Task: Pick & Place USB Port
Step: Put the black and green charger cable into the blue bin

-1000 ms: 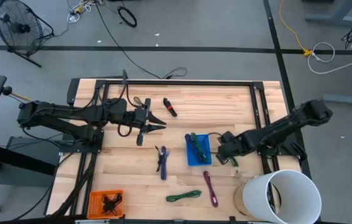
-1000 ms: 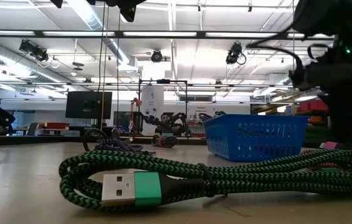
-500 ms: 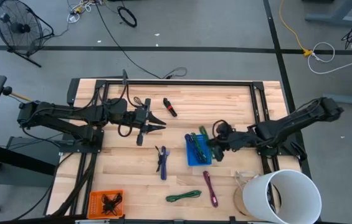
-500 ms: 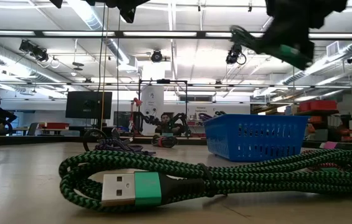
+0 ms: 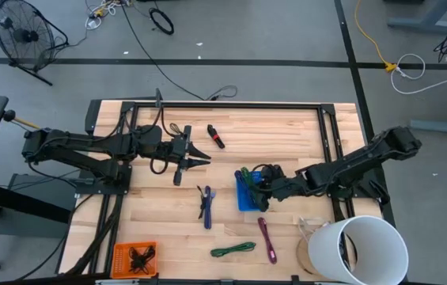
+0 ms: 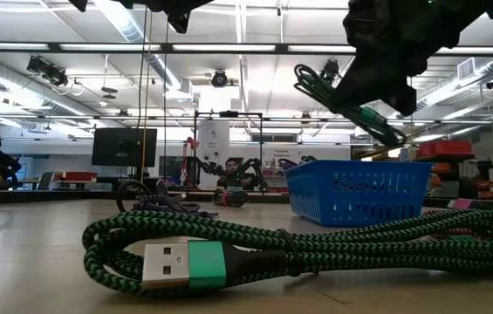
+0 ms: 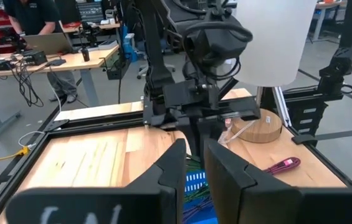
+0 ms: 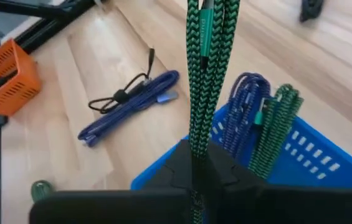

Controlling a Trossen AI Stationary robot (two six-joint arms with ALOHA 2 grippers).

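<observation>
Wooden slats of the table (image 5: 286,134) fill the middle of the high view, with the blue basket (image 5: 247,190) right of centre. Just above it hangs the right gripper (image 5: 260,184), clamped on a folded green cable (image 8: 204,74) that dangles over cables already in the basket. Its loose loops could catch the rim or spill outside if released off-centre. Left of centre, the left gripper (image 5: 199,156) waits, its fingers slightly apart.
</observation>
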